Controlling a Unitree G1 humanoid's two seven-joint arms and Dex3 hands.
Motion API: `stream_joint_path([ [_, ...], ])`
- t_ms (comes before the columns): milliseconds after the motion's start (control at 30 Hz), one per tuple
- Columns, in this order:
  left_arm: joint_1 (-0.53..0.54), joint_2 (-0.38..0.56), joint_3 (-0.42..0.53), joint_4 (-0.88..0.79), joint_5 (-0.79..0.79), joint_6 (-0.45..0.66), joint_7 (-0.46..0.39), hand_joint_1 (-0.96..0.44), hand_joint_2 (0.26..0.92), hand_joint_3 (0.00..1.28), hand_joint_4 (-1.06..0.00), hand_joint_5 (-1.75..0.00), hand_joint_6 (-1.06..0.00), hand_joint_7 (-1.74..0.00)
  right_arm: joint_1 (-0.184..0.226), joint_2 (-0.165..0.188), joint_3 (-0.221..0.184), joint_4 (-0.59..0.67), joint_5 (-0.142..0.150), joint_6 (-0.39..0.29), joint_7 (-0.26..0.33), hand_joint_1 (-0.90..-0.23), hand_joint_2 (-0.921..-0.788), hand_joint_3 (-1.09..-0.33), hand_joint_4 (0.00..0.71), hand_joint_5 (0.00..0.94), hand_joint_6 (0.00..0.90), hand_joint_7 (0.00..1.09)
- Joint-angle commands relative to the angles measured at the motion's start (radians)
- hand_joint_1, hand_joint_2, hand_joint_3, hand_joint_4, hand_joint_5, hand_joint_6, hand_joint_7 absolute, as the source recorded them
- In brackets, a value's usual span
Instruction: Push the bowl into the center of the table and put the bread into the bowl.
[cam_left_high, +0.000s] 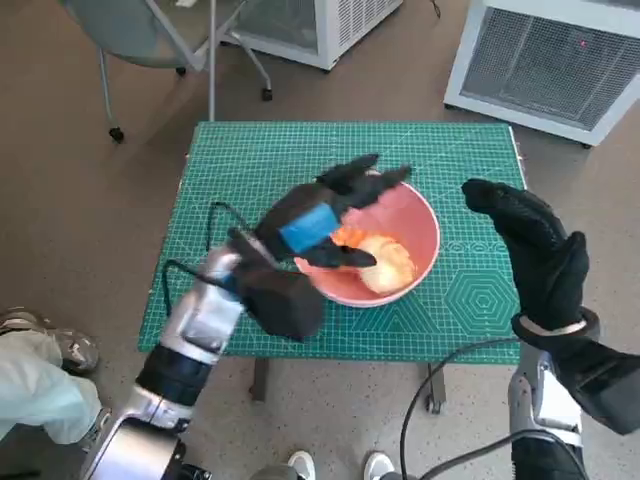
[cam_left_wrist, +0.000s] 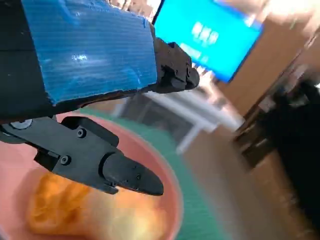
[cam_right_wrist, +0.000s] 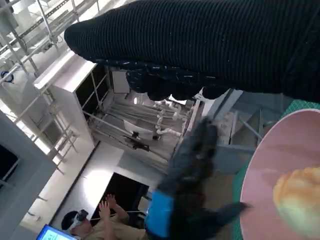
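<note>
Your left hand (cam_left_high: 325, 215) hovers over the pink bowl (cam_left_high: 425, 232) with fingers spread and nothing in them, while your right hand (cam_left_high: 530, 245) stands upright just beside the bowl's right rim, open too and holding nothing. The bread (cam_left_high: 385, 262) already lies inside the bowl, and the bowl sits a little right of the middle of the green mat (cam_left_high: 240, 170) on the counter. Judge the bowl as light, stiff and smooth, likely to slide easily on the mat, so nudge it at the rim's outer wall rather than gripping. The bread looks soft and would squash if pinched hard. You have open mat on the left; the right and near edges lie closer.
</note>
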Motion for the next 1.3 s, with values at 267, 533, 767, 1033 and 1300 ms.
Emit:
stream_joint_path([
  [267, 0.069, -0.105, 0.155, -0.011, -0.376, -0.199, -0.1, -0.58, 0.921, 0.26, -0.15, -0.03, -0.31, -0.06, 0.019, 0.005, 0.021, -0.085, -0.009, 0.059, -0.034, -0.621, -0.921, -0.746, 0.083, 0.002, -0.001, 0.35],
  [533, 0.085, -0.164, 0.205, -0.014, -0.543, -0.184, -0.189, -0.59, 0.921, 0.39, -0.19, -0.04, -0.29, -0.07, 0.004, 0.003, 0.032, -0.141, -0.039, 0.095, -0.07, -0.642, -0.921, -0.729, 0.086, 0.003, -0.001, 0.37],
  [767, 0.088, -0.157, 0.227, -0.045, -0.571, -0.145, -0.227, -0.59, 0.921, 0.41, -0.19, -0.03, -0.27, -0.07, -0.034, -0.01, 0.036, -0.146, -0.079, 0.094, -0.098, -0.65, -0.921, -0.711, 0.088, 0.003, -0.001, 0.39],
  [1033, 0.072, -0.159, 0.249, -0.052, -0.573, -0.11, -0.242, -0.6, 0.921, 0.41, -0.18, -0.02, -0.27, -0.08, -0.081, -0.025, 0.038, -0.131, -0.118, 0.084, -0.115, -0.645, -0.921, -0.716, 0.102, 0.009, -0.001, 0.41],
  [1300, 0.065, -0.16, 0.262, -0.055, -0.575, -0.084, -0.248, -0.6, 0.921, 0.41, -0.18, -0.02, -0.26, -0.09, -0.101, -0.033, 0.036, -0.139, -0.118, 0.107, -0.121, -0.631, -0.921, -0.724, 0.112, 0.011, -0.001, 0.44],
])
